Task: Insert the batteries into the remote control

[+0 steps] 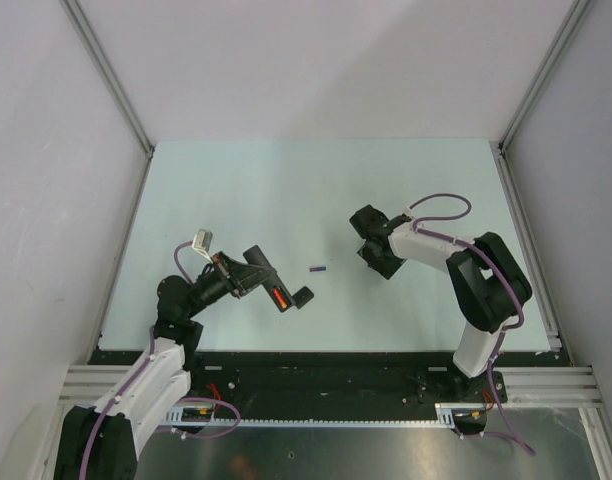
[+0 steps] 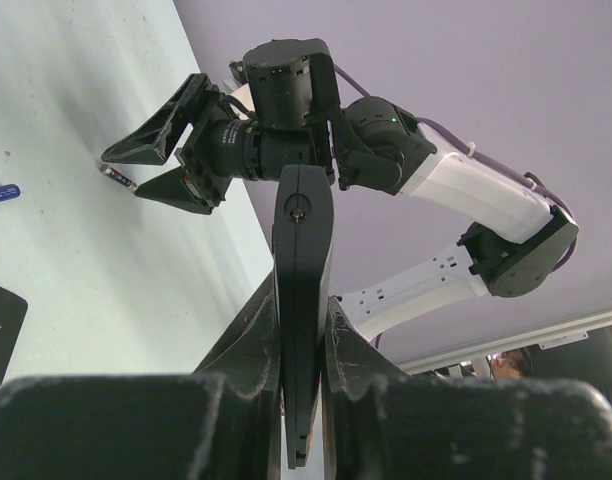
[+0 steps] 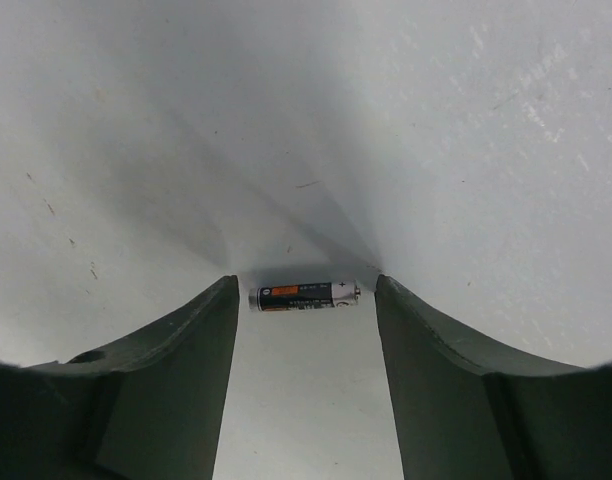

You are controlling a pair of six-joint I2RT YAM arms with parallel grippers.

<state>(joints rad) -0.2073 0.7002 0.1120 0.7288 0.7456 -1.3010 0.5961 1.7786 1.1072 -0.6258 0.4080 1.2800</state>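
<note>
My left gripper (image 1: pixel 258 272) is shut on the slim black remote control (image 1: pixel 274 292) and holds it above the table. A red battery (image 1: pixel 279 298) shows in its open compartment. In the left wrist view the remote (image 2: pixel 303 230) stands on edge between my fingers (image 2: pixel 254 330). The small black cover (image 1: pixel 303 296) lies beside it on the table. A blue-purple battery (image 1: pixel 317 268) lies mid-table. My right gripper (image 1: pixel 365 251) is open and low over the table. A dark battery (image 3: pixel 304 296) lies on the table between its fingertips, untouched; it also shows in the left wrist view (image 2: pixel 118 178).
The pale table (image 1: pixel 286 190) is walled on three sides by white panels and metal rails (image 1: pixel 111 80). The black cover (image 2: pixel 0 330) and blue-purple battery (image 2: pixel 1 193) lie between the two grippers. The arm bases stand at the near edge.
</note>
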